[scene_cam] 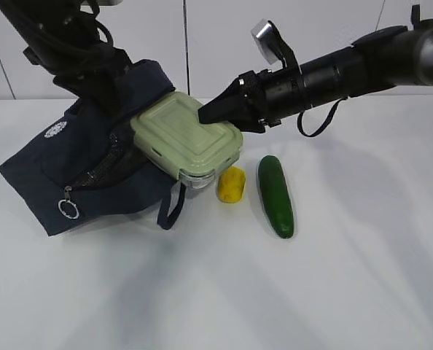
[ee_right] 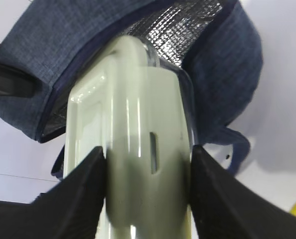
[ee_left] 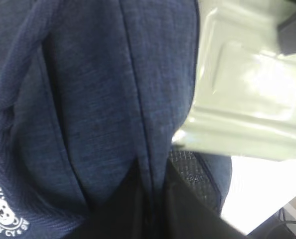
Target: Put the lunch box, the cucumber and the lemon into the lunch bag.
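Note:
The navy lunch bag (scene_cam: 71,171) lies on the white table at the left, its mouth facing right. My left gripper (ee_left: 153,199) is shut on the bag's upper fabric edge and holds the mouth up. The sage-green lunch box (scene_cam: 187,135) sits tilted, its far end inside the bag mouth. My right gripper (scene_cam: 213,113) is shut on the lunch box (ee_right: 145,164) across its near end; the bag's black lining (ee_right: 180,30) shows beyond it. The yellow lemon (scene_cam: 231,184) and the dark green cucumber (scene_cam: 275,195) lie on the table right of the bag.
The bag's zipper ring pull (scene_cam: 69,210) lies against its front side and a loop handle (scene_cam: 171,208) hangs at its right end. White wall panels stand behind the table.

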